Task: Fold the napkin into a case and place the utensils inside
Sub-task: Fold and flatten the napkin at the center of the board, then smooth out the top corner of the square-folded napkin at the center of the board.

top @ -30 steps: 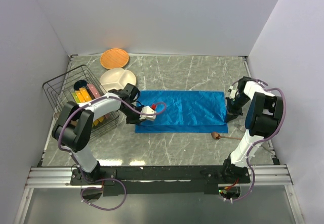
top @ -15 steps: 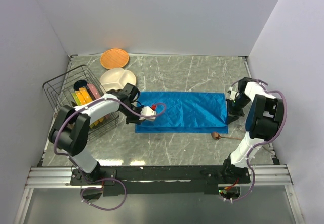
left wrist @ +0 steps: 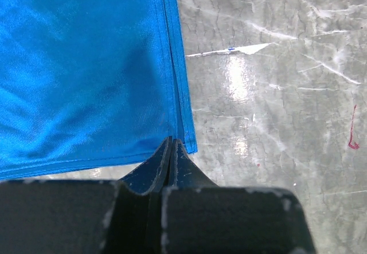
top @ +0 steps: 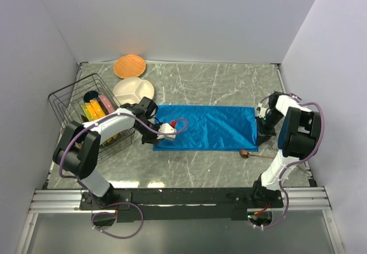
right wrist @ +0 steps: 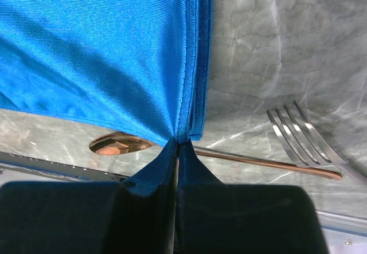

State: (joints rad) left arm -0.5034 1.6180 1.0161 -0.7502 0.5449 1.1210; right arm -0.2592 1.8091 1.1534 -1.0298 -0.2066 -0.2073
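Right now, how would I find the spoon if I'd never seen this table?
Find the big blue napkin in the middle of the grey table. At its near right corner, pinched by the right gripper, lies the spoon. It is brown with a round bowl, unlike the silver pronged fork beside it.

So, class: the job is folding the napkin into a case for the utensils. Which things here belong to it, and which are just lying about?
Belong: napkin, spoon, fork; left gripper and right gripper, each shut on a napkin corner.
Lying about: orange plate, white divided plate, wire basket, coloured plates inside it.
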